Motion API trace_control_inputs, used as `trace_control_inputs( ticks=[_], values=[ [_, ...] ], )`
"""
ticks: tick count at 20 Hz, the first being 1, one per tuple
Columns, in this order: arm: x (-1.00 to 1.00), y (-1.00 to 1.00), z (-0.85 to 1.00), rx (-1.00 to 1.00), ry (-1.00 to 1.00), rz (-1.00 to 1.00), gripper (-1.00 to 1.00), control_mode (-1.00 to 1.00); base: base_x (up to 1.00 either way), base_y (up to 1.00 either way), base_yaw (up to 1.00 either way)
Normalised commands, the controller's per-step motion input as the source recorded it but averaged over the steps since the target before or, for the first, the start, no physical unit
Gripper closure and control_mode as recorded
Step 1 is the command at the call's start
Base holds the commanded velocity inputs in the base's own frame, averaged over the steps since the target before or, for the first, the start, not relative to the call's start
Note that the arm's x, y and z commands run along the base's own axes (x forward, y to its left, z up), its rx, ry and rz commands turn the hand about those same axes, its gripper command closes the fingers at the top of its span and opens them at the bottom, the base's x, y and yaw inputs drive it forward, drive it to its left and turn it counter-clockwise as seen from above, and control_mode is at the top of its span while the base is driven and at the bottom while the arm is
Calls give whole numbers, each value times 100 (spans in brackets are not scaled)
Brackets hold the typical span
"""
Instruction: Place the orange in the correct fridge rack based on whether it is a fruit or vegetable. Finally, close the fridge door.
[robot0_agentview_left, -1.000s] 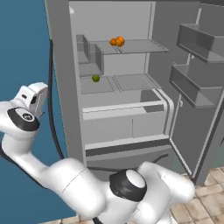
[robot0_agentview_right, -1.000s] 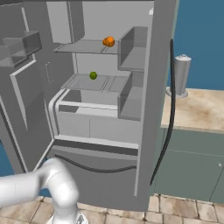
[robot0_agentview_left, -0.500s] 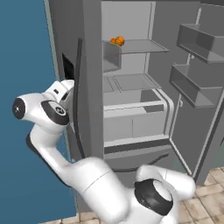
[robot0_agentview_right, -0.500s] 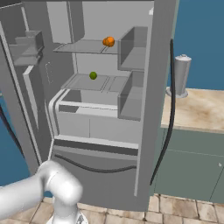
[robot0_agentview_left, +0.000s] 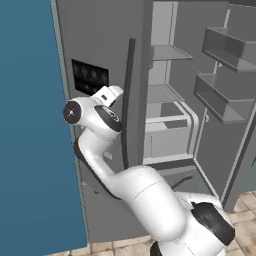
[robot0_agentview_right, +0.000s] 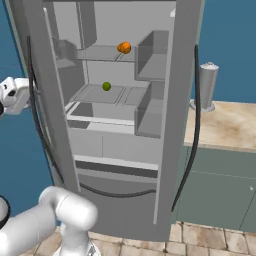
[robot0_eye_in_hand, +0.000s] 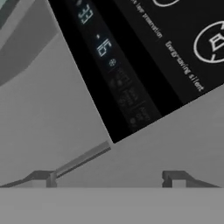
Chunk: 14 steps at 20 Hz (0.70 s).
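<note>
Fridge body (robot0_agentview_right: 172, 125) reads as matt grey, smooth, no gloss. Control panel (robot0_eye_in_hand: 144, 57) is flat black with pale printed markings (looks like smooth plastic or glass, can't tell which). Shelves (robot0_agentview_right: 102, 52) pale, slightly translucent. Orange (robot0_agentview_right: 124, 47) matt. Desk (robot0_agentview_right: 225, 125) mottled beige stone look; floor (robot0_agentview_right: 210, 240) tan tiles. Robot arm (robot0_agentview_left: 145, 195) glossy white shell, dark joints.

control panel (robot0_eye_in_hand: 144, 57) | digits "33", "-16" | small print unreadable
</note>
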Motion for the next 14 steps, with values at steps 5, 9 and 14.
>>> trace_control_inputs(
  ticks=[5,9,14],
  values=[
    [44,-64,5,14,-2,0,-100,-100,0,0,0],
    [33,-56,5,13,-6,0,-100,-100,0,0,0],
    [32,-59,1,13,-6,0,-100,-100,0,0,0]
  ],
)
